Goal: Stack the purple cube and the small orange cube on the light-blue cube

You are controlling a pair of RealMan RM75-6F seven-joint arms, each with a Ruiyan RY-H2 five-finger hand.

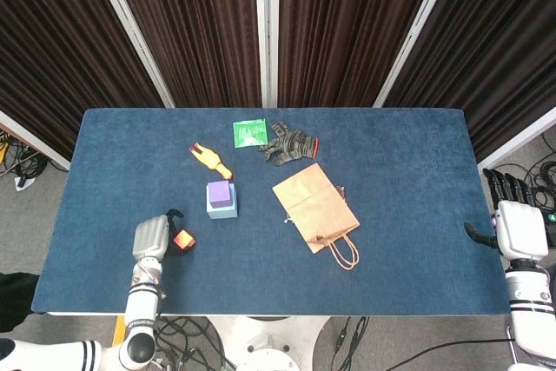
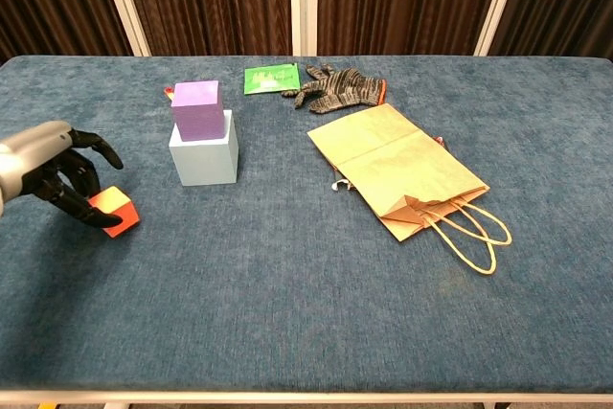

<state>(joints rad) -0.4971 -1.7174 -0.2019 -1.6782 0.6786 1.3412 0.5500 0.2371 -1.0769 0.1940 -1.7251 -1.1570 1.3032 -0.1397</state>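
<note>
My left robot hand (image 2: 53,174) sits near the front-left part of the counter (image 1: 408,171), its dark fingers (image 2: 81,206) curled around the small orange cube (image 2: 113,212). In the chest view the fingertips touch the cube's near-left side and the thumb arches over behind it; I read that as a grip, though I cannot tell whether the cube is lifted or resting on the blue cloth. From the head view the same hand (image 1: 149,237) shows its grey back with the cube (image 1: 182,240) just at its right edge.

Just beyond the hand, toward the middle of the counter, the light-blue cube (image 2: 204,157) stands on the cloth with the purple cube (image 2: 197,108) sitting squarely on top of it. The orange cube is apart from that stack, to its front-left.

Behind the stack lies a yellow rubber chicken (image 1: 211,160), mostly hidden by the cubes in the chest view. Farther back are a green packet (image 2: 271,79) and, just beside it, a grey knit glove (image 2: 337,88). A brown paper bag (image 2: 400,169) lies flat to the right of the stack, its handles (image 2: 466,234) pointing toward the front edge.

My right robot hand (image 1: 516,225) hangs off the counter's right edge, well apart from everything, its dark fingers straight and spread, holding nothing.
</note>
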